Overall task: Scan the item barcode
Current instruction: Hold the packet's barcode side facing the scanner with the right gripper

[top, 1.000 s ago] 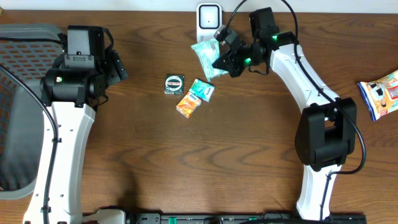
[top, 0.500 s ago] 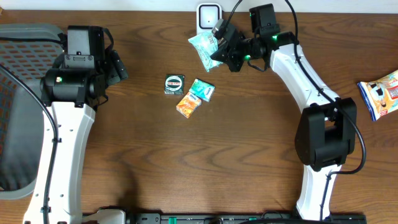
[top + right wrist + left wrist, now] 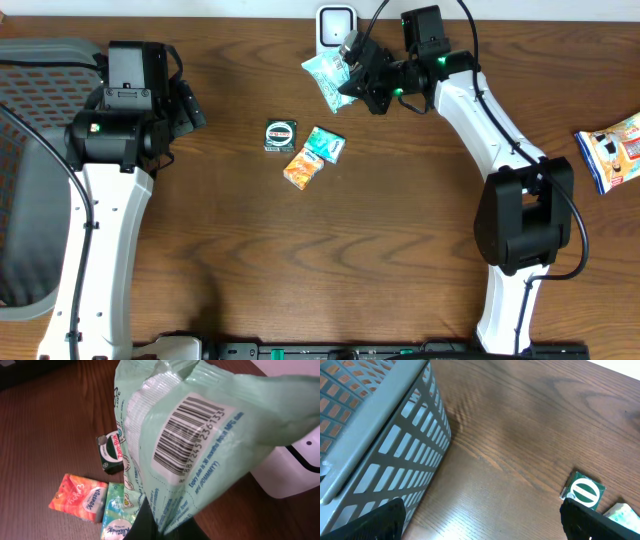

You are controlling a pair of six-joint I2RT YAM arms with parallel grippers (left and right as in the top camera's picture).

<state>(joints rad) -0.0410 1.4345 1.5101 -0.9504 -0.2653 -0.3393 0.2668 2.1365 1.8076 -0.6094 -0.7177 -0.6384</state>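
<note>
The right gripper (image 3: 350, 88) is clamped on one edge of the pale green packet (image 3: 200, 435) and holds it above the table (image 3: 400, 230), just beside the white scanner (image 3: 335, 25). The barcode (image 3: 189, 435) faces the right wrist camera. Whether the packet touches the scanner cannot be confirmed. The left gripper (image 3: 480, 517) stands fully open near the grey basket (image 3: 380, 435).

I hold the pale green packet (image 3: 200, 435) by one edge, pinched in my right claw (image 3: 352, 82), raised just beside the white scanner (image 3: 336, 25) at the far edge. It is crinkled and tilted. Its black barcode (image 3: 187, 435) sits on a white panel, slanted — digits printed under the bars — and faces my wrist view.
</note>
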